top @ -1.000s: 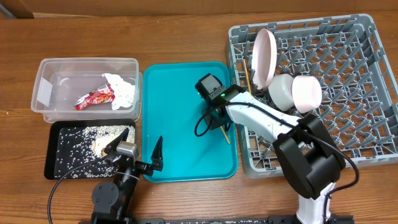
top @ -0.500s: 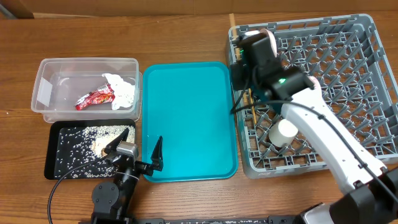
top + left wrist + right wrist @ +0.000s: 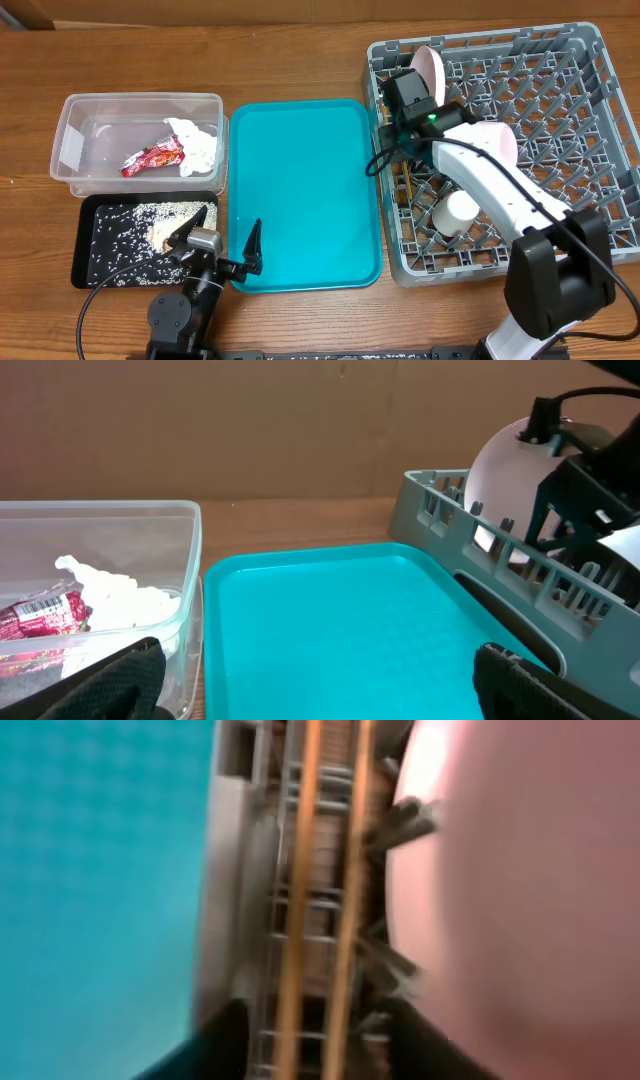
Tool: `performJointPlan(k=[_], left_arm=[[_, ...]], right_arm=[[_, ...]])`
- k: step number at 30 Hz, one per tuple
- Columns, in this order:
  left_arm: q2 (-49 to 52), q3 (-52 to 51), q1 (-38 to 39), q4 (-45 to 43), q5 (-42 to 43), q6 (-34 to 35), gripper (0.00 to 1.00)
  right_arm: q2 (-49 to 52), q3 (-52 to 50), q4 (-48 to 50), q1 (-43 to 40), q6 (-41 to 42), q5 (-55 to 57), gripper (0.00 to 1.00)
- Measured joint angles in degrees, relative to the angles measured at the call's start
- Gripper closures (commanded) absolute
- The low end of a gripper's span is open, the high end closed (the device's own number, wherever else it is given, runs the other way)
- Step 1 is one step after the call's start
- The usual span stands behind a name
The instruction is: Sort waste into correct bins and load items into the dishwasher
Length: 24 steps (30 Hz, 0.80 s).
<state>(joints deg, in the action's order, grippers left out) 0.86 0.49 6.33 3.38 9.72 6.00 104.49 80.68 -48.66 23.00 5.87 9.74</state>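
Two wooden chopsticks (image 3: 315, 900) lie side by side in the left edge of the grey dishwasher rack (image 3: 560, 150). My right gripper (image 3: 320, 1040) hovers just over them, open, its dark fingers standing clear on either side. In the overhead view the right gripper (image 3: 405, 140) is beside the upright white plate (image 3: 430, 65). A white bowl (image 3: 492, 145) and a small cup (image 3: 460, 212) also sit in the rack. The clear tub (image 3: 75, 140) holds the red wrapper (image 3: 152, 157) and tissue (image 3: 198, 145). Rice (image 3: 140, 225) lies in the black tray (image 3: 95, 265). My left gripper (image 3: 232, 216) rests open and holds nothing.
A teal serving tray (image 3: 300, 190) lies between the bins and the rack. In the left wrist view the left gripper (image 3: 325, 690) faces this teal tray (image 3: 330, 620), with the tub wall (image 3: 190, 590) at the left and the rack (image 3: 470, 550) at the right.
My right arm swung from the teal tray to the rack's left edge carrying a chopstick, and its jaws have opened there. The left arm has not moved.
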Motion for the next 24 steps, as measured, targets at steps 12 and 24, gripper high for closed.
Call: performJointPlan(k=[12, 24], left_arm=[[0.0, 0.0, 0.0, 0.0, 0.0, 0.0, 0.00], [0.0, 0.0, 0.0, 0.0, 0.0, 0.0, 0.00]], right_arm=[[-20.9, 1.6, -5.3, 1.2, 1.6, -11.6, 0.20], [-42.8, 2.6, -19.6, 1.2, 1.6, -18.9, 0.00]])
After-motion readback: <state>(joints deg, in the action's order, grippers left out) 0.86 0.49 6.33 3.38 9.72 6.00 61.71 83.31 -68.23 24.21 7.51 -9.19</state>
